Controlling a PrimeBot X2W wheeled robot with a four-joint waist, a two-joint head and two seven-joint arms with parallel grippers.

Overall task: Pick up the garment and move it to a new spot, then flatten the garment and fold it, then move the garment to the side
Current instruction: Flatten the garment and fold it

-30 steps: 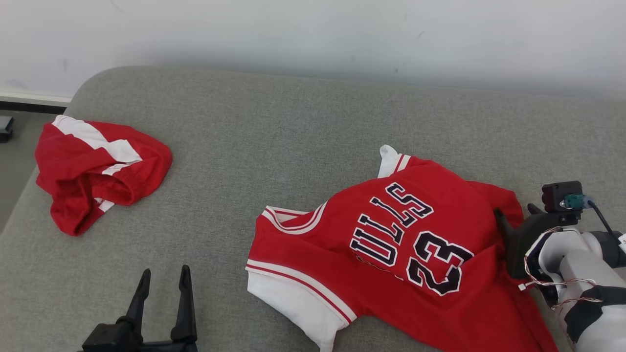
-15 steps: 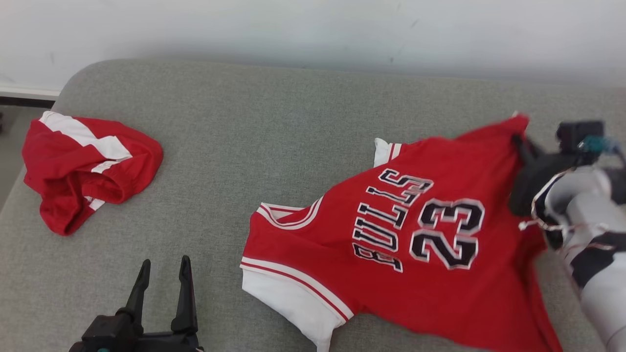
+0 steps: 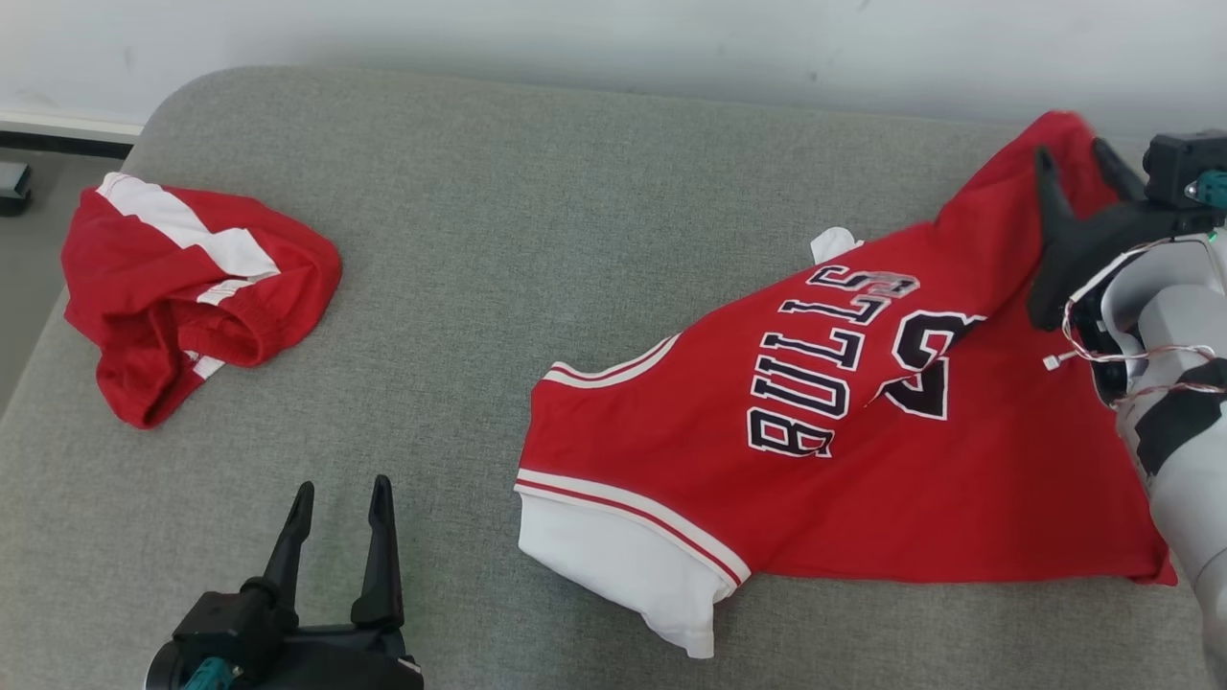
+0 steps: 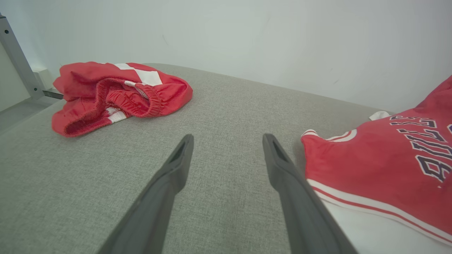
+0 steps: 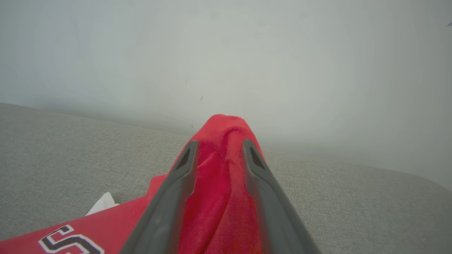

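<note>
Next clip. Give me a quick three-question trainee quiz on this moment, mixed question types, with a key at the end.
1. True or false: cloth of the jersey lies between the fingers of the right gripper.
2. In the head view, the shorts lie: A. to the jersey's left, apart from it; B. on top of it; C. to its right, touching it.
3. Fill in: the word printed on the jersey reads ____.

Key: 1 true; 2 A; 3 BULLS.
</note>
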